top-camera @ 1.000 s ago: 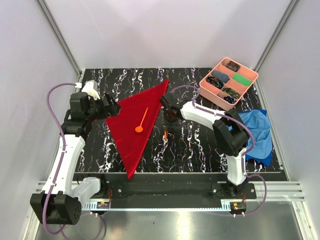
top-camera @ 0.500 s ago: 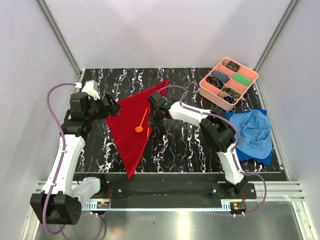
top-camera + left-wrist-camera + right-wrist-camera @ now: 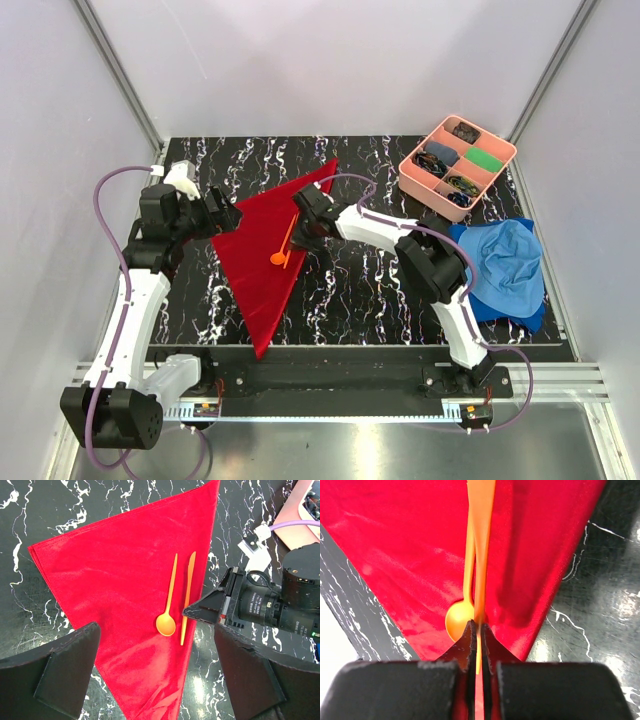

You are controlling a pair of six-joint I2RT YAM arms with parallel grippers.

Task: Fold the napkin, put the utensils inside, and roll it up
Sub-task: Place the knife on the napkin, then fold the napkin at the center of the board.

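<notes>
The red napkin (image 3: 262,262) lies folded into a triangle on the black marbled table. An orange spoon (image 3: 284,243) rests on it, bowl toward the arms. My right gripper (image 3: 300,232) is shut on a second slim orange utensil (image 3: 188,592), holding it parallel to the spoon (image 3: 169,605) along the napkin's (image 3: 120,570) right edge. In the right wrist view the utensil (image 3: 482,540) runs out from between the closed fingertips of the gripper (image 3: 478,626), beside the spoon bowl (image 3: 457,621). My left gripper (image 3: 222,213) is open at the napkin's left corner, holding nothing.
A pink compartment tray (image 3: 405,171) with small dark items stands at the back right. A crumpled blue cloth (image 3: 510,265) lies at the right edge beside the right arm. A purple cable (image 3: 350,180) loops over the right arm.
My right gripper has carried the orange utensil left from the bare table onto the napkin's right edge, beside the spoon. The left arm and the spoon have stayed still.
</notes>
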